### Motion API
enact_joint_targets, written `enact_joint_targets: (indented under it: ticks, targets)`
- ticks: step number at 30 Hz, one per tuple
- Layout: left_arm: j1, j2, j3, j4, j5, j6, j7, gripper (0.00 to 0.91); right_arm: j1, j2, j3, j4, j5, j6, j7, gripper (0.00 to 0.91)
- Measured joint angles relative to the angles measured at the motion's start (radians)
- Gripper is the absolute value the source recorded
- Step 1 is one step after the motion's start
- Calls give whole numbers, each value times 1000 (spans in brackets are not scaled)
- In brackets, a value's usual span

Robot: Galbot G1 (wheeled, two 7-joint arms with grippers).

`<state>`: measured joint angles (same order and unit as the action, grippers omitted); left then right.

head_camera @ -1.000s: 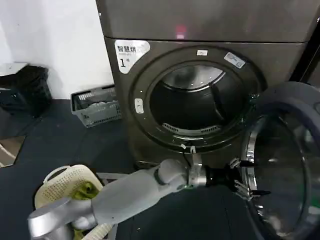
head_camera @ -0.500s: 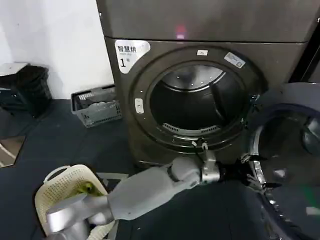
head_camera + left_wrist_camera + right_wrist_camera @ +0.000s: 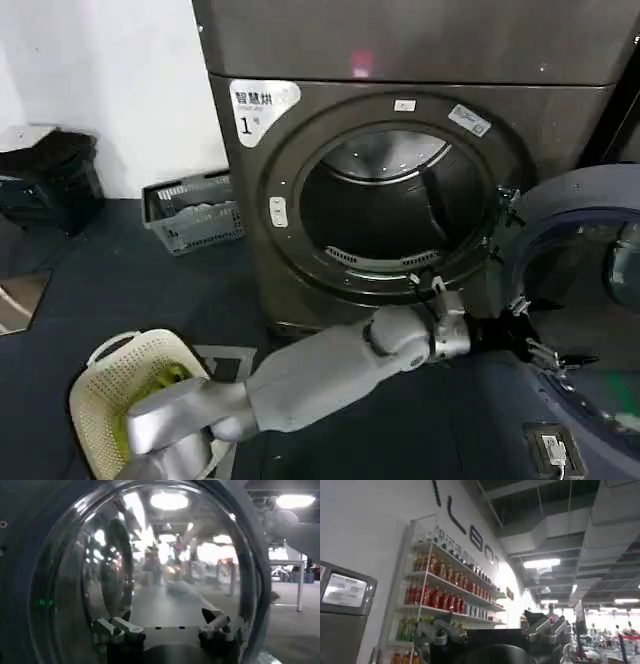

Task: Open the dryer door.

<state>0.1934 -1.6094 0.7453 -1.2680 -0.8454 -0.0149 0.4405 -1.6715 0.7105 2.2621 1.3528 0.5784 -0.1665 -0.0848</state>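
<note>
At right of the head view: the dryer door (image 3: 585,300), a large round porthole with dark grey inner side around tinted glass, swung well out from the dark grey front-loading dryer (image 3: 400,150) and hinged at the drum opening's right edge. Round steel drum (image 3: 385,205) fully exposed, centre of frame. Left gripper (image 3: 540,345), on a long silver-grey arm reaching up from lower left, at the door's lower inner rim, fingers spread wide against it, gripping nothing that can be made out. Pale yellow perforated plastic basket (image 3: 125,385) at lower left; grey slatted crate (image 3: 195,210) on the floor left of the machine.

Across the left wrist view: door glass (image 3: 165,570) just ahead, reflecting ceiling lights; both fingertips (image 3: 117,627) low in frame, wide apart from each other, close to the glass.

Low in the right wrist view: right gripper (image 3: 490,630) idle, raised, fingers parted and empty, aimed at a wall shelf of coloured bottles (image 3: 440,595).

Judged nearly done. To finish well: keep pushing on the rim rather than the glass, follow the hinge arc outward, ease off before the hinge stop, then withdraw clear of the door edge.
</note>
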Motion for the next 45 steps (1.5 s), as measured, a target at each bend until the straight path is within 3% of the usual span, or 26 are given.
enact_joint_targets:
  ticks: [11, 25, 37, 45]
  targets:
    - [-4, 0, 1, 49, 15, -3, -25, 907, -6, 1, 6, -6, 2, 3, -4, 907]
    - [-8, 0, 15, 15, 21, -20, -33, 907, -2, 3, -3, -3, 2, 3, -8, 907]
    - [15, 7, 25, -66, 19, -137, -29, 907, -6, 2, -1, 1, 2, 7, 3, 907]
    - [26, 138, 2, -140, 23, -202, -37, 907, -4, 1, -6, 11, 2, 5, 3, 907]
